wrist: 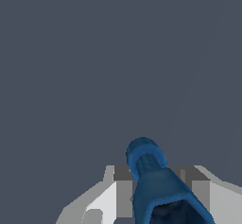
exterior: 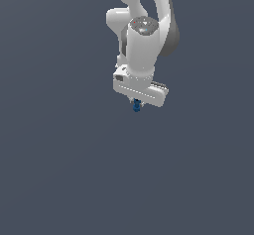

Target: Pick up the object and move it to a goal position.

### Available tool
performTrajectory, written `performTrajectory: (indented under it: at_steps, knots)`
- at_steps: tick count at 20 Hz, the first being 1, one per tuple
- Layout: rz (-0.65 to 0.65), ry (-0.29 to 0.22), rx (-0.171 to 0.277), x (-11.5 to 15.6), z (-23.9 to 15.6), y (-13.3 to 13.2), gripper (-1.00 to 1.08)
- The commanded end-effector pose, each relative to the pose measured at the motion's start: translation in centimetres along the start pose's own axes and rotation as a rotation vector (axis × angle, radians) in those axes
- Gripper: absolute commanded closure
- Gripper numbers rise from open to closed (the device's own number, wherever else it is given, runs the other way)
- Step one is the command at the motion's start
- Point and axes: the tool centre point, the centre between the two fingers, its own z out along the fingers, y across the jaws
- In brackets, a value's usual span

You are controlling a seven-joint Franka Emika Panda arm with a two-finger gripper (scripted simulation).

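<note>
1. From where I stand, the white arm hangs down over a plain grey surface, and its end effector points straight down.

2. The end effector is pinching the little blue peg. In the exterior view most of the peg shows, its lower end peeking out just under the fingers.

3. The wrist view makes the hold plainer: the peg sits between the two grey finger pads, one on each side of it, with its rounded far end sticking out past them and its hollow end nearest the camera.

4. Whether the peg is clear of the grey surface I cannot tell for sure; nothing shows it touching, and it looks to be carried in the air.

5. So I judge the picking-up is done and the carrying step is in hand.

6. No marker for the goal shows in either view, so I cannot say which way it lies or how far along the trip is.

7. The next move calls for a steady squeeze and a smooth travel; the peg is small and held at a narrow part, so a jerk could tilt or slip it.
</note>
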Motion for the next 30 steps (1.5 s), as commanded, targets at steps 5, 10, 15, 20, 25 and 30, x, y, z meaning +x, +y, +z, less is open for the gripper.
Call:
performTrajectory:
  at_steps: [5, 10, 15, 20, 25, 30]
  knots:
    - [0.000, 0.000, -0.001, 1.0, -6.6, -1.0, 1.08]
    - [0.000, 0.000, -0.001, 1.9, -11.5, -1.8, 1.08]
    - [0.000, 0.000, -0.001, 2.7, -16.1, -2.6, 1.08]
    - [0.000, -0.001, 0.000, 3.5, -19.9, -3.3, 1.08]
    - [0.000, -0.001, 0.000, 4.2, -23.2, -3.9, 1.08]
    - [-0.001, -0.001, 0.000, 4.8, -25.9, -4.4, 1.08]
